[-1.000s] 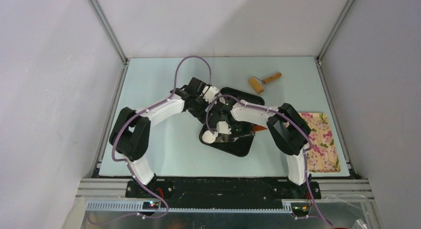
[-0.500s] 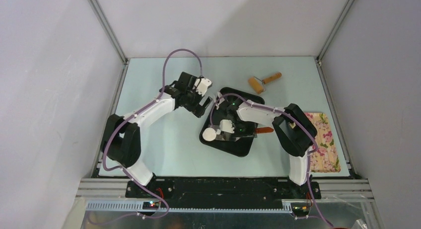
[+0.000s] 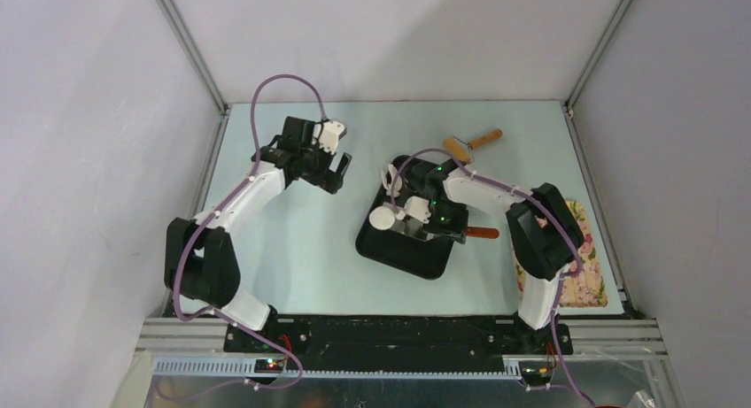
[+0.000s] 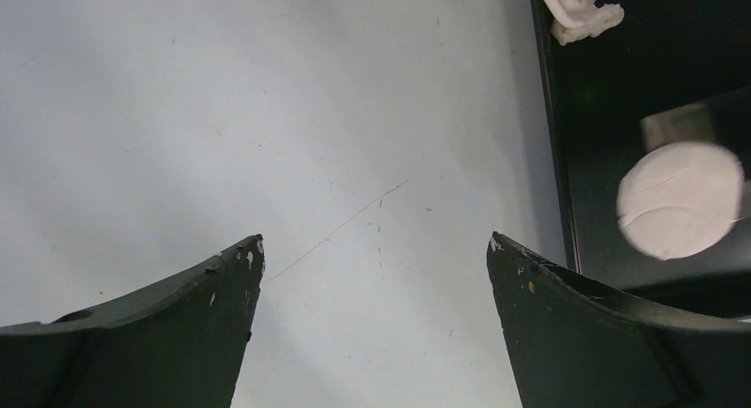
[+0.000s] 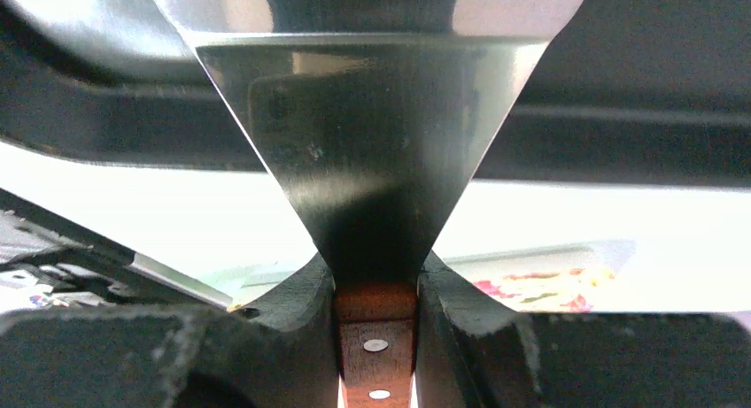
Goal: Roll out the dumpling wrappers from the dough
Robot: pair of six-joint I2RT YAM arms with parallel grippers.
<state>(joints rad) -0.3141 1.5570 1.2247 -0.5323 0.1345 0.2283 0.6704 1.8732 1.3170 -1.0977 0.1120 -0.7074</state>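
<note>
The dough (image 3: 383, 218) is a flat white disc lying over the left end of a steel scraper blade (image 3: 416, 228), above the black tray (image 3: 416, 259). My right gripper (image 3: 453, 222) is shut on the scraper's wooden handle (image 5: 375, 337), and the blade (image 5: 372, 116) fills the right wrist view. My left gripper (image 3: 335, 171) is open and empty over the bare table, left of the tray. In the left wrist view its fingertips (image 4: 250, 249) frame the table, with the dough disc (image 4: 680, 200) and the tray's edge (image 4: 551, 160) at the right.
A small ragged scrap of white dough (image 4: 580, 14) lies at the tray's far corner. A wooden rolling pin (image 3: 469, 145) lies behind the tray. A floral cloth (image 3: 580, 257) lies at the table's right edge. Enclosure posts stand at the back corners.
My left arm has drawn back from the tray to the left and far side, gripper open. My right gripper has turned the scraper a little, with the dough disc still at its left end.
</note>
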